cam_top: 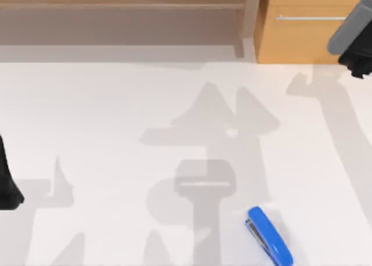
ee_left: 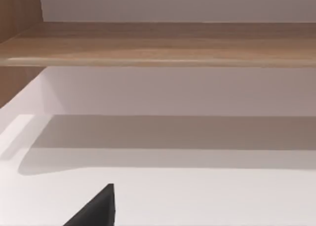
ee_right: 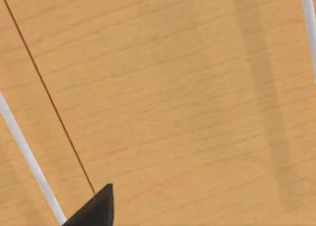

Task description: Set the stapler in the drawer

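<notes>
The blue stapler (cam_top: 268, 236) lies flat on the white table near the front edge, right of centre, angled diagonally. The drawer (cam_top: 302, 36) stands at the back right, its orange-brown front shut and its silver handle (cam_top: 311, 17) running across it. My right gripper (cam_top: 359, 64) hovers just in front of the drawer's right end, far from the stapler. In the right wrist view the wooden drawer front (ee_right: 173, 102) is very close, crossed by a silver bar (ee_right: 29, 157). My left gripper (cam_top: 9, 190) is parked at the table's left edge.
A long brown wooden shelf (cam_top: 122, 4) runs along the back from the left to the drawer; the left wrist view looks at its board (ee_left: 158, 43). Arm shadows fall across the middle of the white table (cam_top: 104, 115).
</notes>
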Robot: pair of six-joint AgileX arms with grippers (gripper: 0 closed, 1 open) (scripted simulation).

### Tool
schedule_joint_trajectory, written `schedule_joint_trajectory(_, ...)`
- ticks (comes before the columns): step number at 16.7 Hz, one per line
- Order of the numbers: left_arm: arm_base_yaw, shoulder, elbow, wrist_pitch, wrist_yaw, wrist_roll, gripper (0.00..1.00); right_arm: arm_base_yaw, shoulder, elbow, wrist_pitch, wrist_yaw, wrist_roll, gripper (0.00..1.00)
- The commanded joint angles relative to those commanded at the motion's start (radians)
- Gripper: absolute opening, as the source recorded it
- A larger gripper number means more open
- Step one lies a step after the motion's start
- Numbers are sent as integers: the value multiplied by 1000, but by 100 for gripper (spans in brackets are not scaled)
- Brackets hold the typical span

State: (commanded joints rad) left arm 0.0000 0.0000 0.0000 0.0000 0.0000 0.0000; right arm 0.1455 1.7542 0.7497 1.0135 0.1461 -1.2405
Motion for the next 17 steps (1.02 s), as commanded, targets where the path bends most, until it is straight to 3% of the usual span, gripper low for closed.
schedule_joint_trajectory(7,0,0,0,0,0,0,100,29,436,177,246,59,-289,100)
schedule_joint_trajectory(17,0,0,0,0,0,0,100,25,488,223,253,61,-317,100)
